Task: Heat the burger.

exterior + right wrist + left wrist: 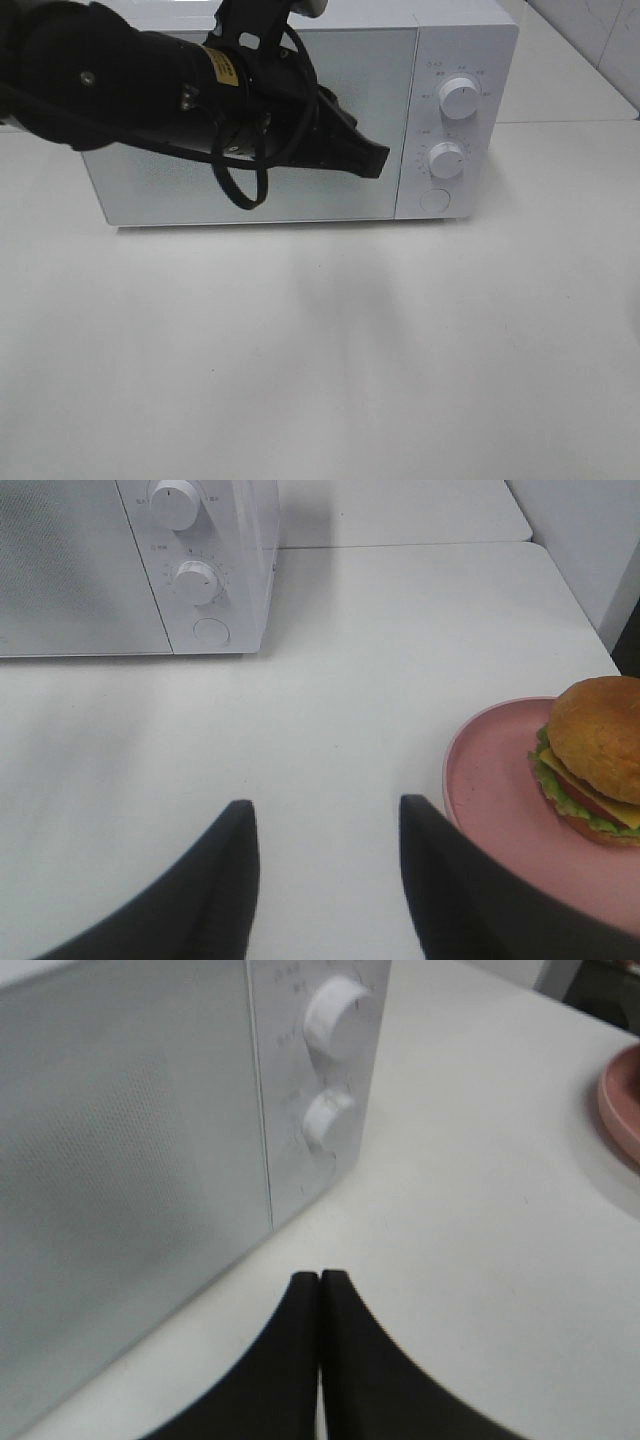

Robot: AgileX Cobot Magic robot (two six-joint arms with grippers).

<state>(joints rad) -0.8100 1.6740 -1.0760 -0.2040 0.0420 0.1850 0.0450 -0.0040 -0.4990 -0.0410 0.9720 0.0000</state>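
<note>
nothing is reading clearly in any view. small grey markings are ringing the two dials on the microwave's control panel (455,120) — scale ticks and tiny characters around the upper dial (459,99) and the lower dial (446,160), all too small and blurred to make out. a yellow label (221,68) is showing on the left arm's black housing, its dark print too fine to read.

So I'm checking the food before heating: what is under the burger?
The burger sits on a pink plate resting on the white table, beside the open right gripper. The plate's far part runs out of the right wrist view, and the bun's underside is hidden.
</note>
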